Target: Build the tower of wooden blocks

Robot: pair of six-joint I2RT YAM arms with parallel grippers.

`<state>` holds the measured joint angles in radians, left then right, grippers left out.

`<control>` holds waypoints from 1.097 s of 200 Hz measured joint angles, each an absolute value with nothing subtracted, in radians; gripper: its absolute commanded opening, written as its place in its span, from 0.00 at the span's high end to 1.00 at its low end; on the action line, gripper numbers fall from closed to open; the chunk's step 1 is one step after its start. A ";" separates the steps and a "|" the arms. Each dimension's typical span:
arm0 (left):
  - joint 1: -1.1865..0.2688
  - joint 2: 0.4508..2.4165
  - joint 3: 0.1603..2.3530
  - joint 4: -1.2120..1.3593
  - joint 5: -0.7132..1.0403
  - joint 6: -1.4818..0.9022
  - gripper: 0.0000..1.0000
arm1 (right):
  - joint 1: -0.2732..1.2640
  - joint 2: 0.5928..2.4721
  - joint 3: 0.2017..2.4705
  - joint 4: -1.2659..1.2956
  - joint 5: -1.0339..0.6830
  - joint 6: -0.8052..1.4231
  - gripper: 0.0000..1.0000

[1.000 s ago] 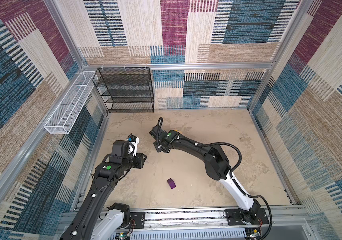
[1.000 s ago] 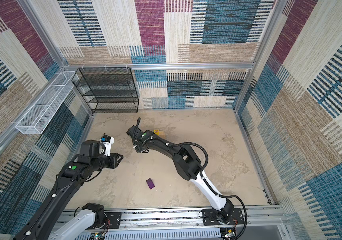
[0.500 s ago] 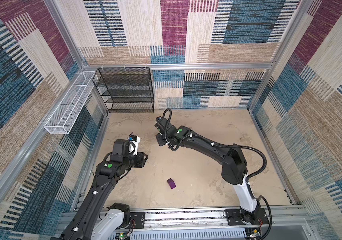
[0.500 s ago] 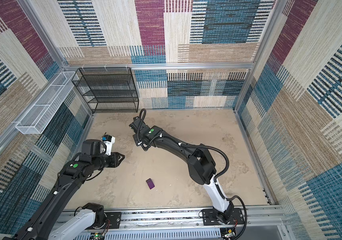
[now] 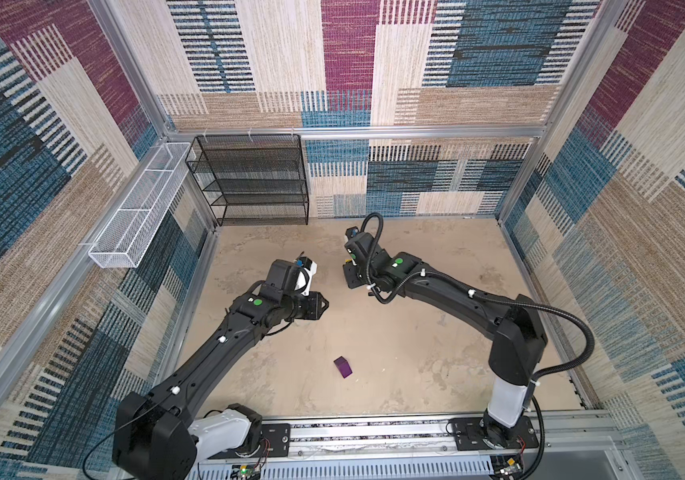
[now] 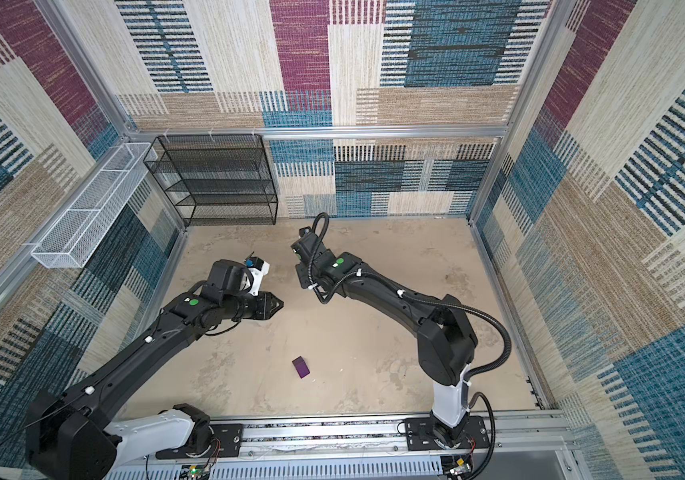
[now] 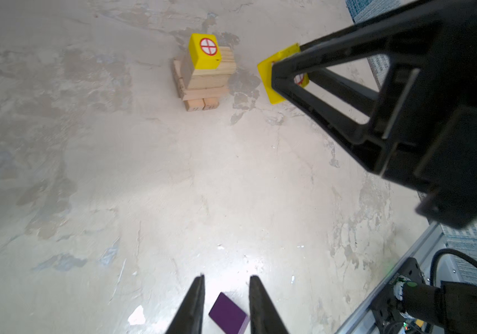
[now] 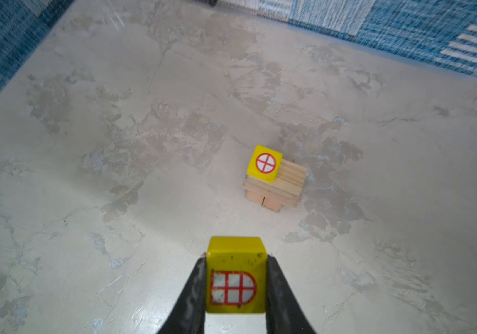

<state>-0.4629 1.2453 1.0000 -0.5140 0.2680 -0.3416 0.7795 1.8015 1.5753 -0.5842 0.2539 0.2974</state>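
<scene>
The wood block tower (image 8: 274, 188) is a short stack of tan bricks in crossed layers with a yellow cube (image 8: 264, 163) on one side of its top. It also shows in the left wrist view, the tower (image 7: 202, 84) with its cube (image 7: 204, 52). My right gripper (image 8: 235, 258) is shut on a second yellow cube (image 8: 235, 277) with a window print, held above the floor short of the tower. The left gripper (image 7: 227, 278) hangs open and empty high over the purple block (image 7: 227, 313), which lies on the floor (image 5: 342, 367). In both top views the right arm (image 5: 378, 266) covers the tower.
A black wire shelf (image 5: 249, 178) stands at the back left and a white wire basket (image 5: 137, 208) hangs on the left wall. Both arm bases sit on the front rail (image 5: 374, 432). Bare floor lies between the purple block and the tower.
The right arm has swung to the right with the yellow cube, drawing back from the left side. The left gripper has shifted a little to the right and its jaws have narrowed slightly.
</scene>
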 measured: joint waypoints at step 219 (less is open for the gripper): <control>-0.587 1.344 1.056 -0.398 0.186 -0.332 0.72 | 0.602 2.029 1.692 -0.530 0.105 0.350 1.00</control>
